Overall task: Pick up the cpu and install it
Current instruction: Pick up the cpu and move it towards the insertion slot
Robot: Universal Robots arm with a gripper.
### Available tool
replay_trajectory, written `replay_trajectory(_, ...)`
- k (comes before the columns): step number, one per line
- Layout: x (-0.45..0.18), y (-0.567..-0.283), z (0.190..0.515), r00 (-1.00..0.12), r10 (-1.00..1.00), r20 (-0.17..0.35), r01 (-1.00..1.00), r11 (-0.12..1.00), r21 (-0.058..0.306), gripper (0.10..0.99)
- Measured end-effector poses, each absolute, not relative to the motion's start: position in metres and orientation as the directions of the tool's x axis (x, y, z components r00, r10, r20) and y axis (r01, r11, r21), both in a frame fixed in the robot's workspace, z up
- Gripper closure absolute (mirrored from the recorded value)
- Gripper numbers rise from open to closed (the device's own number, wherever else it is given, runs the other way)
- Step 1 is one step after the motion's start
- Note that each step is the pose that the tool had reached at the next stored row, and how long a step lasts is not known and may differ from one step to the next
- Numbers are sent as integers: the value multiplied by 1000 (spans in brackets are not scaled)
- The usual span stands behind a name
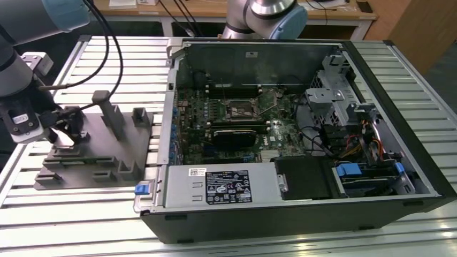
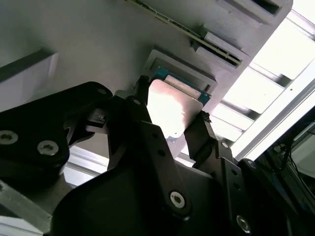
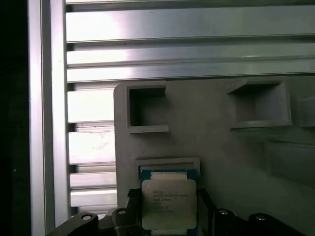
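two fingers [image 2: 142, 110] of the gripper [image 2: 172, 105] are pinched in on opposite edges of the cpu [image 3: 169, 204], silver top showing, right at its recess in the grey fixture block [image 1: 107, 160]. that's at the exterior view's left, well apart from the open pc case [image 1: 300, 214] and its socket [image 1: 238, 108].

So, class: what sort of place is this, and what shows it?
Probably a robotics lab bench for computer assembly: an opened computer case on a slatted aluminium table, a grey fixture block, jaws gripping the cpu.
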State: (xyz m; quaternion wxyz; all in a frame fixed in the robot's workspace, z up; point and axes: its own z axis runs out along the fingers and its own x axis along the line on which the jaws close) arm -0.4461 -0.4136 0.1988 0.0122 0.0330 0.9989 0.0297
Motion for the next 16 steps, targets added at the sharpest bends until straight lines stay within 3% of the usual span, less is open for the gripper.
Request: replay_trajectory(16,-446,-414,220,-998,67,-22,65,996,60,545)
